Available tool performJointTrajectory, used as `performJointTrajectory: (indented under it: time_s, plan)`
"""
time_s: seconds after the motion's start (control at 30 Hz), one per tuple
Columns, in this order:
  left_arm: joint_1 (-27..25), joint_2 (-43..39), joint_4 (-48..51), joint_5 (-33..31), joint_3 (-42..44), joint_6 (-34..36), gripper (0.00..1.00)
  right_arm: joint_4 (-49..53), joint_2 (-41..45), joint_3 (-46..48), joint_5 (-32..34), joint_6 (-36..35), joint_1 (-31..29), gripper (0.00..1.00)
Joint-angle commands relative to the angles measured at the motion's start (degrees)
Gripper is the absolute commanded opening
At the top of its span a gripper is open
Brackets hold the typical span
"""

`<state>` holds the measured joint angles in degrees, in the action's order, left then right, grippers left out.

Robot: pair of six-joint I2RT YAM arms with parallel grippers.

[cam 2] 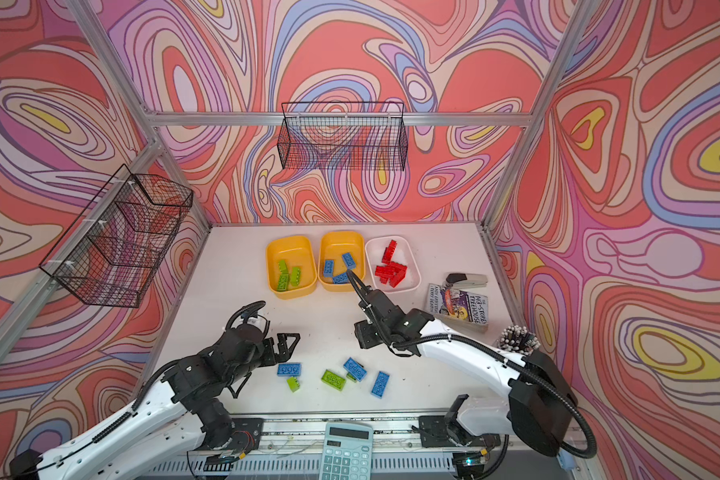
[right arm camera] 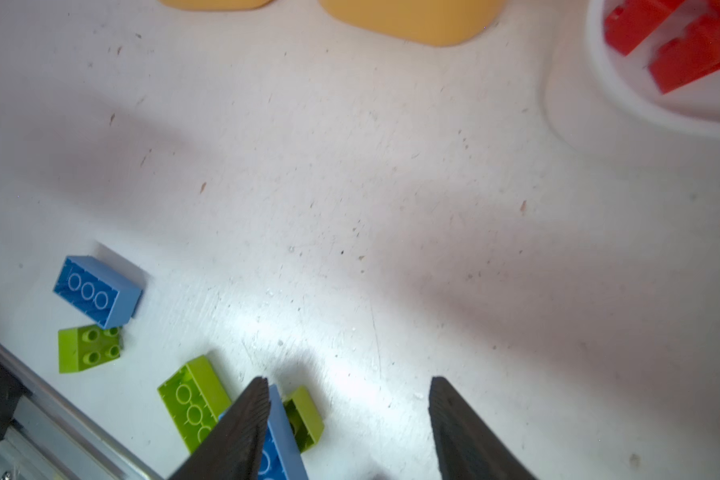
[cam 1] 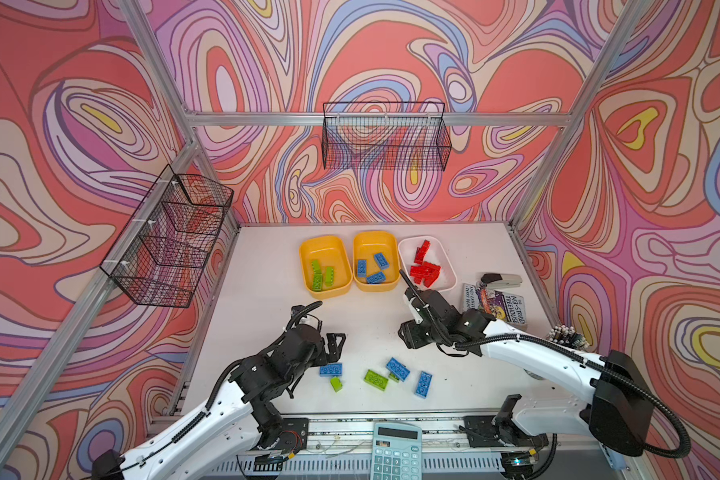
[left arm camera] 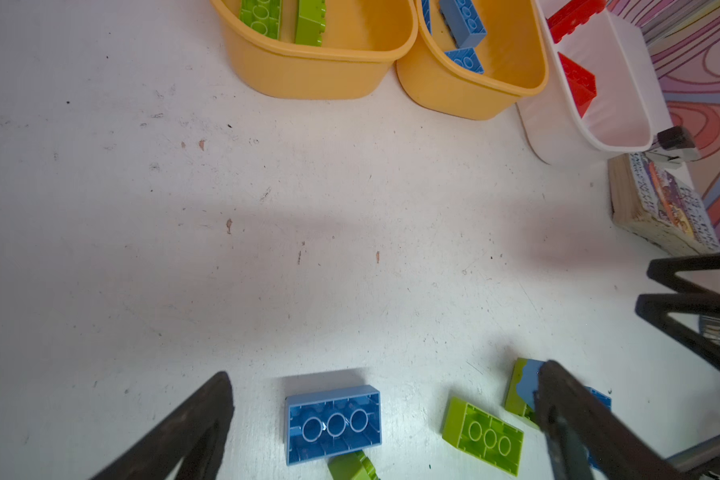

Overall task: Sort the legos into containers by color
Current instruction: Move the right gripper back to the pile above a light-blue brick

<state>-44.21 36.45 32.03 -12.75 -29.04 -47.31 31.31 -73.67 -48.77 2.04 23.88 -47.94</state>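
Since each tub holds a single colour, the row at the far side of the surface point(cam 1: 267, 332) reads plainly: lime green legos in the left yellow tub point(cam 1: 327, 249), blue in the middle yellow tub point(cam 1: 374, 243), red in the white tub point(cam 1: 438, 253). Six loose legos lie on the surface near its front edge, between the two arms. Three are blue and three green, none red, so I judge the red sorted. The left hand point(cam 1: 336, 347) hovers just beside the nearest blue brick point(cam 1: 331, 369), jaws spread as wide as they go, probably to straddle its short sides. That brick lies hollow side up. The right hand point(right arm camera: 348, 380) hangs over bare surface short of the tubs. Its jaws are partly apart with nothing between them, leaving it free for the mixed cluster point(cam 1: 398, 369) close by.
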Motion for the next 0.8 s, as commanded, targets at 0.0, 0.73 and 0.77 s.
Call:
performJointTrajectory:
  time_s: [0.0, 0.73, 0.77]
  plan:
    - [0.3, -4.5, 4.1, -1.2, 3.2, -3.7, 1.0, -0.8, 1.5, 2.5, 1.3, 4.8, -4.5, 0.65]
    - [0.3, -10.8, 8.3, -1.1, 5.1, -7.3, 1.0, -3.3, -9.7, 3.1, 6.0, 6.6, -15.2, 0.57]
    - [0.3, -10.6, 8.1, -1.1, 5.1, -7.1, 1.0, -3.2, -10.1, 3.0, 6.2, 6.6, -15.2, 0.55]
